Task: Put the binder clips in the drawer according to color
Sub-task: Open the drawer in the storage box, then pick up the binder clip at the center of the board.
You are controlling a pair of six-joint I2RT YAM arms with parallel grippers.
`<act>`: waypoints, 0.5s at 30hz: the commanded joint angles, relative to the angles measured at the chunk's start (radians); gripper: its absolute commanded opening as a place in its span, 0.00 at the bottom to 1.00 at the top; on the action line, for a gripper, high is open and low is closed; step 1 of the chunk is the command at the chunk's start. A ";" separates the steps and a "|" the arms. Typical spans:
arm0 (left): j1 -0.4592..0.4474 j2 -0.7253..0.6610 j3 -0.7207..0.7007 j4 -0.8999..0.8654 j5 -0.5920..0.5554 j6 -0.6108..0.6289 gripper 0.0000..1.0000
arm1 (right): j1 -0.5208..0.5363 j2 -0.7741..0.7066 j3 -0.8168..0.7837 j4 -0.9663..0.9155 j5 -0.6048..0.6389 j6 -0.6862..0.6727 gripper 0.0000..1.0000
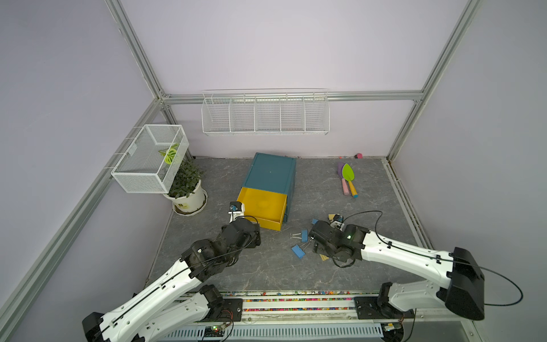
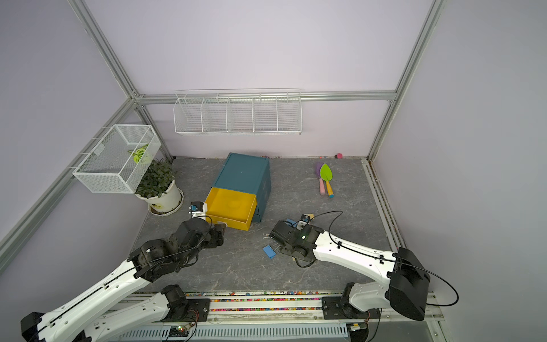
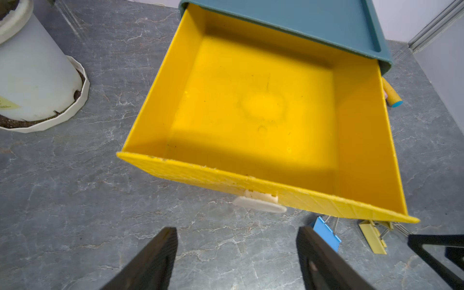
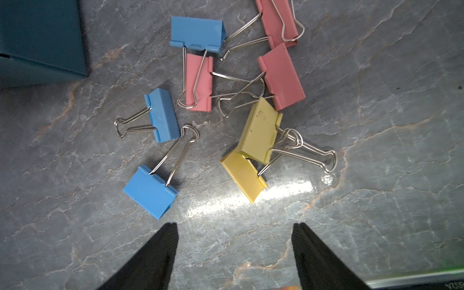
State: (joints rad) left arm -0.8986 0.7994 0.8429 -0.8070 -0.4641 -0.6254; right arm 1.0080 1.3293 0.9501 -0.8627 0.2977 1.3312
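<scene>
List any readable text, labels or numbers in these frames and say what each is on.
The label on the white plant pot: print too small to read.
The dark strip at the right wrist view's edge: upside-down digits, cut off, seemingly "2024".
Nothing readable on the drawer cabinet or binder clips.

Taking the drawer cabinet as the dial's centre and the back wall as twelve, its top drawer stands pulled out toward six, the potted plant sits at nine by the left wall, and the toy shovels lie side by side at three. The binder clips lie scattered on the table at about five, near the cabinet's front corner, several touching or overlapping, under the right gripper; the left gripper is just before the drawer's front at six. A mesh basket hangs on the left wall above the plant, and a wire rack hangs on the back wall at twelve.
</scene>
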 commanded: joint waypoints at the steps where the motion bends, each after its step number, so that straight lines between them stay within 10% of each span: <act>1: 0.004 -0.040 -0.004 -0.042 0.005 -0.025 0.86 | 0.006 0.044 -0.021 0.047 -0.057 0.061 0.79; 15: 0.004 -0.135 0.046 -0.140 -0.039 -0.072 0.87 | 0.026 0.281 0.065 0.180 -0.196 0.336 0.88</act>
State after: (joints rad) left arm -0.8986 0.6827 0.8452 -0.8982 -0.4774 -0.6773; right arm 1.0283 1.5776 0.9821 -0.7078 0.1314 1.5837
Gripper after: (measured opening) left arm 0.871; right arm 0.875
